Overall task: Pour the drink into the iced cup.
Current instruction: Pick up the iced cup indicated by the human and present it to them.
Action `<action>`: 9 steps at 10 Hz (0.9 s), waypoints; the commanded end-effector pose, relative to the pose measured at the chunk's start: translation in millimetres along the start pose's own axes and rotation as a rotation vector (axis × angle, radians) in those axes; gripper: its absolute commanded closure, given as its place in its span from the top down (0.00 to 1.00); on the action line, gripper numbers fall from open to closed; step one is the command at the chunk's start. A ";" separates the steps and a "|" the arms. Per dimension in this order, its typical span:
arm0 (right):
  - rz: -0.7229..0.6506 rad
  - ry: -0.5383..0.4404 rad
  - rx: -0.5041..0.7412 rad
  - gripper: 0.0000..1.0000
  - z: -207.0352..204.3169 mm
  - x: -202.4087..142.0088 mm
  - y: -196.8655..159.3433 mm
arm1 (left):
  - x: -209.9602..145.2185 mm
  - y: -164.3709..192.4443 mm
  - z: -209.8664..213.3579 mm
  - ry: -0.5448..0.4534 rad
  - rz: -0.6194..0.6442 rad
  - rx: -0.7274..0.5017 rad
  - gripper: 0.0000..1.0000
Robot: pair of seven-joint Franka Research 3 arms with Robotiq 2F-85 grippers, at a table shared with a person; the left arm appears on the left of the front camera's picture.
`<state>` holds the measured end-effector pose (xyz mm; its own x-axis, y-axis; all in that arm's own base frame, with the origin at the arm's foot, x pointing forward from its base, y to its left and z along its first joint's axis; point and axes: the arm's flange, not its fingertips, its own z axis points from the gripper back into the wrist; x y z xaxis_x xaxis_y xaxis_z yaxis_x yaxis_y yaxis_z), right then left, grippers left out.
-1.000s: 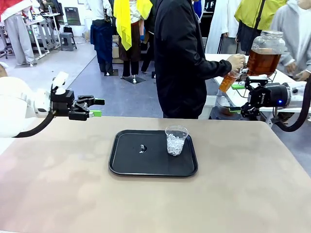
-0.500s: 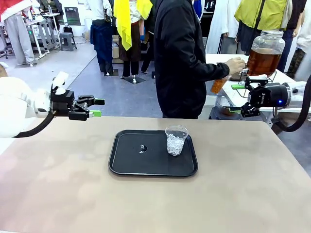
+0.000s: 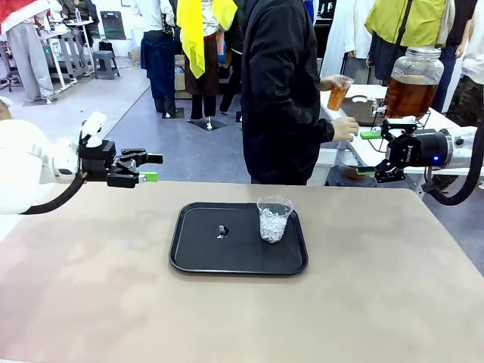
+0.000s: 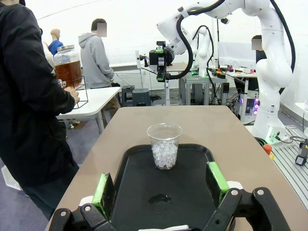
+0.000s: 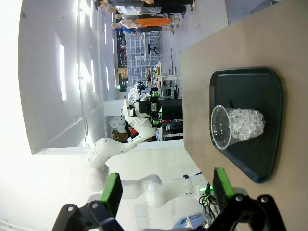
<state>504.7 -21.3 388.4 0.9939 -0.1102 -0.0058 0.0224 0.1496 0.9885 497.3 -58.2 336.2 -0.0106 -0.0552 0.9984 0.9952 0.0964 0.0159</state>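
Front view has the iced cup [image 3: 274, 218] standing upright, mouth up, on the black tray's [image 3: 197, 257] right half, the amber drink [image 3: 409, 97] in an upright lidded jar on the far side table, and the left gripper [image 3: 152, 168] and right gripper [image 3: 367, 153] both spread wide, empty.

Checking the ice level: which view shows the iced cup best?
Left wrist view: the iced cup stands upright, near, unobstructed, ice visible inside. Front view shows the iced cup smaller; right wrist view shows the iced cup sideways.
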 end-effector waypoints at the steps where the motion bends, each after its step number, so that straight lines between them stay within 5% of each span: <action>1: 0.002 -0.001 0.001 1.00 -0.2 0.5 3.1 | 1.8 -0.4 -1.6 -0.006 -0.002 0.004 1.00; 9: 0.002 -0.001 0.001 1.00 -0.2 0.5 3.1 | 1.8 -0.4 -1.6 -0.006 -0.002 0.004 1.00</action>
<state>504.7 -21.3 388.4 0.9939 -0.1102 -0.0058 0.0224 0.1496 0.9885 497.3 -58.2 336.2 -0.0106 -0.0552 0.9984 0.9952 0.0964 0.0159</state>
